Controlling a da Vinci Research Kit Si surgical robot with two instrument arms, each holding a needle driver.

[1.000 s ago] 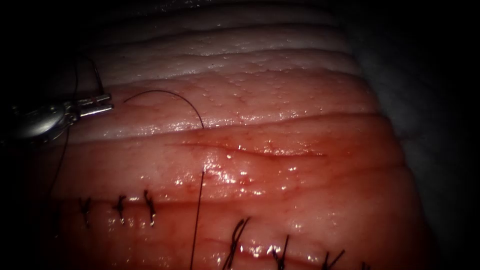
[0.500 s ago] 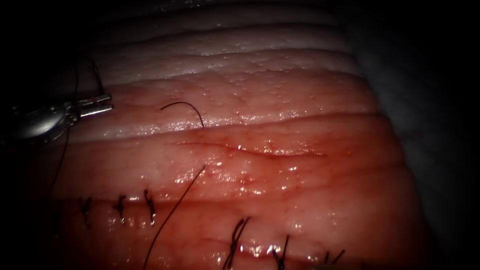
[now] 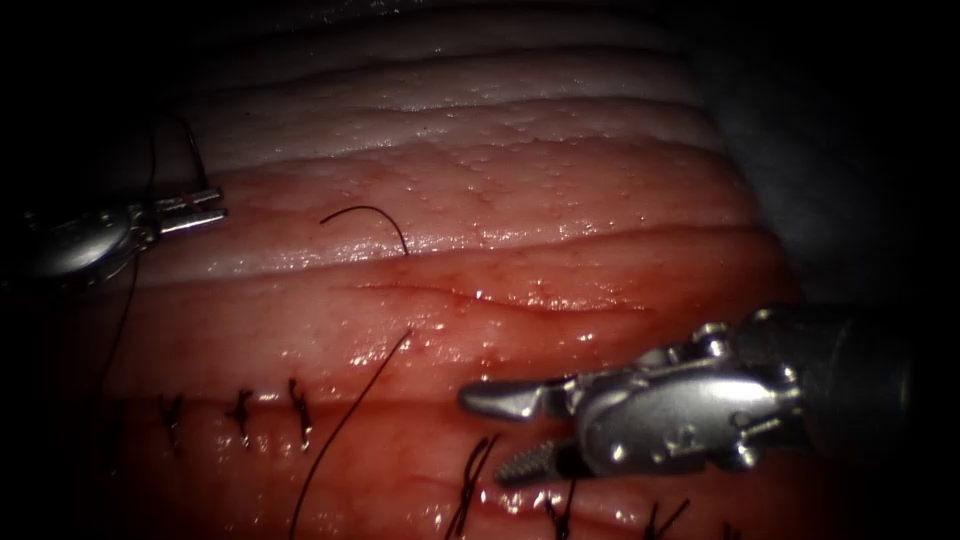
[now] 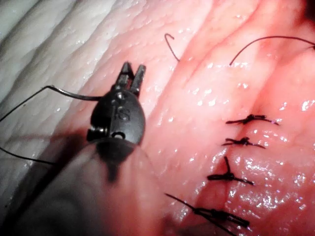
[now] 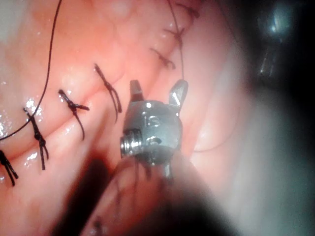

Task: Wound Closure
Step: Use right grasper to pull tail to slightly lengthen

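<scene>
My left tool (image 3: 222, 205) lies at the far left over the pale tissue (image 3: 560, 170), jaws slightly parted at the foot of a dark curved needle (image 3: 195, 150) that stands free of the tissue. That needle (image 4: 69, 91) also curves away from the left tool (image 4: 133, 71) in the left wrist view. A thread (image 3: 340, 430) crosses the left end of the cut (image 3: 520, 300), with a short curled tail (image 3: 365, 212) on the far side. My right tool (image 3: 490, 435) reaches in from the right on the near side, jaws open and holding nothing. Its open jaws (image 5: 157, 91) are also seen in the right wrist view.
Several knotted stitches (image 3: 240, 410) line a closed cut along the near edge, more of them (image 3: 475, 480) under the right tool. Red fluid glistens on the tissue around the open cut. A slack thread (image 3: 130, 290) hangs from the left tool.
The tail beyond the cut shortened as thread drew through, and the near strand swung left. My right tool has since come into view from the right with open jaws. The left tool stayed put.
</scene>
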